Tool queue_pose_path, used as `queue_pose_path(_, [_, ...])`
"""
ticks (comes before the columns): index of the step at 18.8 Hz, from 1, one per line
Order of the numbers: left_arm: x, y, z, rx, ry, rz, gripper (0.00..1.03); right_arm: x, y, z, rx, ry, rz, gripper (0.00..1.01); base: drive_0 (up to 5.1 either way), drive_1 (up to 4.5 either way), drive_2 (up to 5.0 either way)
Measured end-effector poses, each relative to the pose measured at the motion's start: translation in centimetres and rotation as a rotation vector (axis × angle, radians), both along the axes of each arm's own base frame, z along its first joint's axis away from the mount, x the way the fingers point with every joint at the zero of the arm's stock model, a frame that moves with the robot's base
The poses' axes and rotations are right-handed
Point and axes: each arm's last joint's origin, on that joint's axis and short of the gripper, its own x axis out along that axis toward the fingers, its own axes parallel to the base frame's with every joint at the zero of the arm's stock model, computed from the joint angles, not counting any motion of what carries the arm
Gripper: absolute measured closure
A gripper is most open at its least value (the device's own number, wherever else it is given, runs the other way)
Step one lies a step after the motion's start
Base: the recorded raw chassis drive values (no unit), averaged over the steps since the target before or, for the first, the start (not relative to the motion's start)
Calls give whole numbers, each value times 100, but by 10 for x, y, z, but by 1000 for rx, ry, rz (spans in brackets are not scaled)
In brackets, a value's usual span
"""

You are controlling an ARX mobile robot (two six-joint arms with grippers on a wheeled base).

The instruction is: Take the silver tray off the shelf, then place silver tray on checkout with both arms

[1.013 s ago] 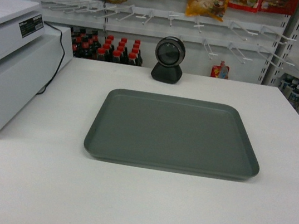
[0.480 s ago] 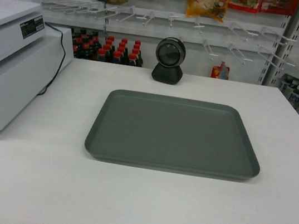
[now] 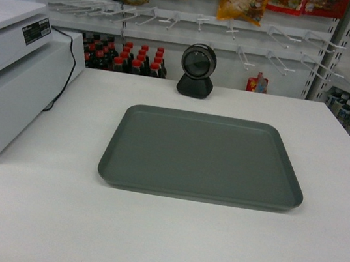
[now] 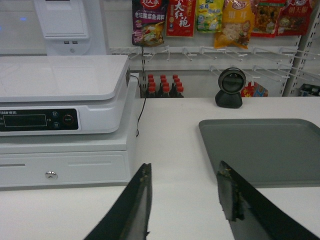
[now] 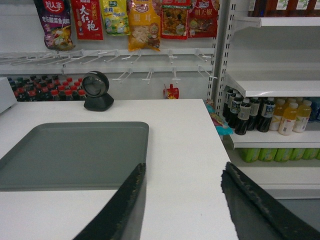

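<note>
nothing moved; silver tray [image 3: 203, 155] rests on checkout [image 3: 159, 234]

This is a small shop: a white bench [image 3: 157, 247] carries a cash register [image 4: 60, 120] and a round black scanner [image 3: 198, 70], snack packets [image 5: 143, 24] hang on wall hooks, and drink bottles [image 5: 265, 116] fill the shelves [image 5: 272, 86].

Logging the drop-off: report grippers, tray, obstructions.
Left gripper open, empty. Right gripper open, empty. Tray flat on checkout, clear of both grippers. Scanner behind tray, register left; nothing on the tray.
</note>
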Motion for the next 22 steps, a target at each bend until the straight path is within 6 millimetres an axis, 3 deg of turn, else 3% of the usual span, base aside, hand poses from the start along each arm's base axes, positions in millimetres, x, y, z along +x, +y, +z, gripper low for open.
queue_pose_path(4, [0, 0, 0, 0, 0, 0, 22, 0, 0, 0, 0, 0, 0, 15, 0, 0, 0])
queue_pose_path(5, [0, 0, 0, 0, 0, 0, 5, 0, 0, 0, 0, 0, 0, 1, 0, 0, 0])
queue_pose_path(22, [0, 0, 0, 0, 0, 0, 5, 0, 0, 0, 0, 0, 0, 3, 0, 0, 0])
